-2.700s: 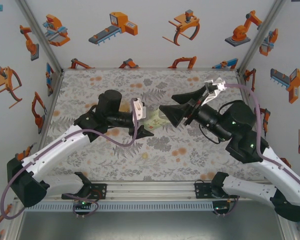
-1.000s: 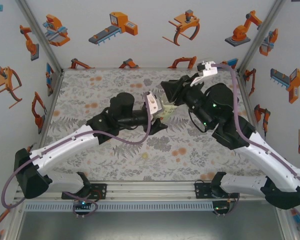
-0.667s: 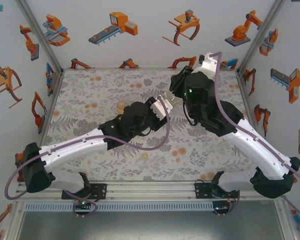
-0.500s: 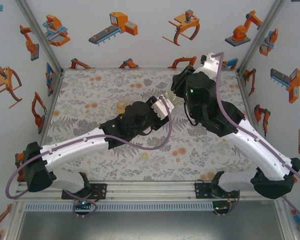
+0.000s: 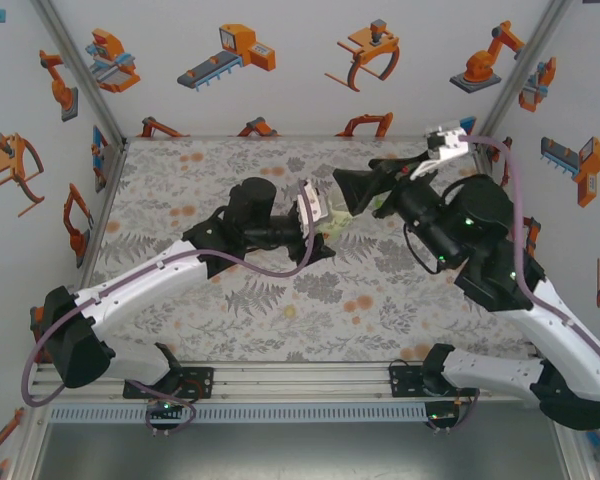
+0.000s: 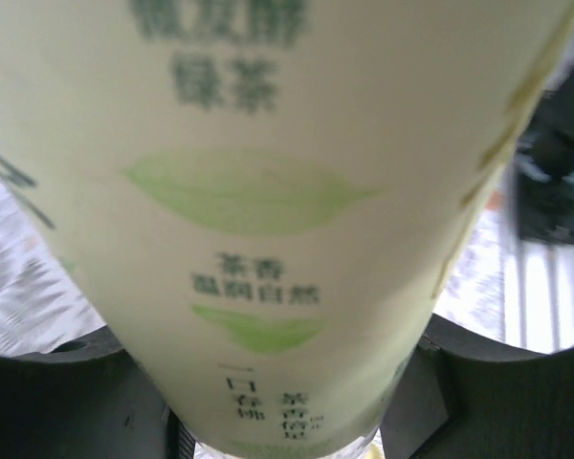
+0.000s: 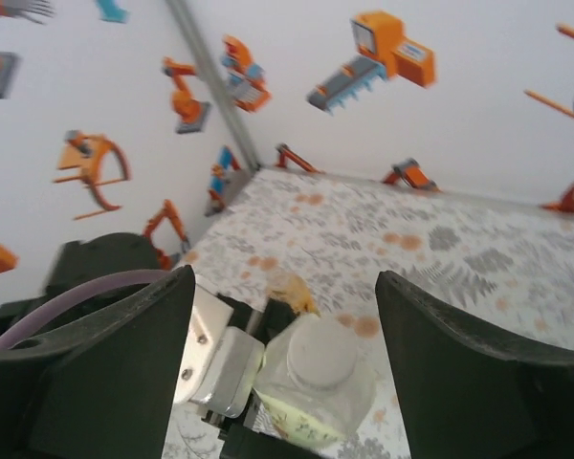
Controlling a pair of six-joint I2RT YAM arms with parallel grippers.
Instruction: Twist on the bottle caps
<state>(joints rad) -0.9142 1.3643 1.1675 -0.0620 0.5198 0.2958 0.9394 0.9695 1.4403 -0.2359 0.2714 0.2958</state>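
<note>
Right now your left claw [image 6: 279, 406] is clamped on the bottle [image 6: 268, 182]. One dark finger [image 6: 62, 392] presses against each side of the bottle's lower body. In the left wrist view the bottle sits very close to the lens. Its pale yellowish label carries two green leaf shapes and several rows of green characters, and the uppermost row is blurred.

From above, you see the bottle held between the two claws. The left claw is on the bottle's left and the right claw [image 7: 284, 279] just off its other end. The bottle leans over, with its mouth end pointing toward the right claw.

Your right claw stands wide open. In the right wrist view its two black fingers [image 7: 96, 373] spread out to either side of the bottle, with a clear gap on both sides, so it grips nothing.

The cap [image 7: 316, 352] is pale and round. It sits on the bottle's mouth and faces the right wrist camera squarely. You cannot tell whether it is threaded down tight.

The floral worktop [image 5: 280, 330] lies below the bottle, and the bottle is held well clear of it. Just behind the bottle in the right wrist view is a small amber-yellow thing [image 7: 292, 292], too blurred to name.
</note>
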